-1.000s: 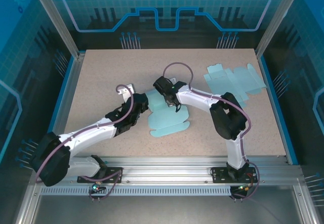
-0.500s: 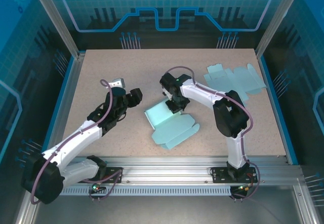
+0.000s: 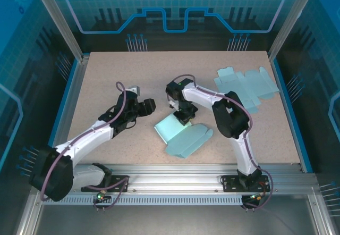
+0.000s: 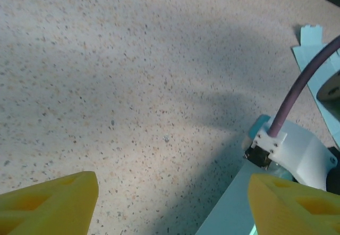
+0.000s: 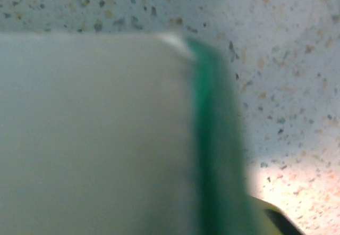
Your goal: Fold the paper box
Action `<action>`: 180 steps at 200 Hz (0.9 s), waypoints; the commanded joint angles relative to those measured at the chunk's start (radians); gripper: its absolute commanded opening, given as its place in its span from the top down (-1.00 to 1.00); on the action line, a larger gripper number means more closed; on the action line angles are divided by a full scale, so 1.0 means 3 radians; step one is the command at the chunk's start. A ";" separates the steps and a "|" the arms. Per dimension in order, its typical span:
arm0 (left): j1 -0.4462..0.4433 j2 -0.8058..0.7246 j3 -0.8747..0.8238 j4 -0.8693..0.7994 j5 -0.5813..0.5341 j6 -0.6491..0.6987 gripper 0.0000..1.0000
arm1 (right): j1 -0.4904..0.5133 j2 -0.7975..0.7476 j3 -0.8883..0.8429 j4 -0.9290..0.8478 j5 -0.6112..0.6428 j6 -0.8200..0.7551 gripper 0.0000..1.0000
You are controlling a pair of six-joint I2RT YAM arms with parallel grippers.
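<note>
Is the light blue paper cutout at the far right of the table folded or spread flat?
Spread flat: from above, the cutout lies unfolded on the table, its flaps and tabs splayed outward.

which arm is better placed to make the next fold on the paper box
Right, probably. The right pincer is at the far edge of the half-folded paper box, while the left pincer stands open over bare table, apart from it.

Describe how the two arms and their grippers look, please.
The left arm and right arm have white shells and black joints. A purple cable loops along each. The left gripper has blocky yellow fingers.
</note>
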 commanded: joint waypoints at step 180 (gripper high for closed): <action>-0.0067 0.0348 0.0200 -0.0002 0.0222 0.0726 -0.26 | -0.0176 0.0405 0.0706 -0.0283 -0.0186 -0.0232 0.62</action>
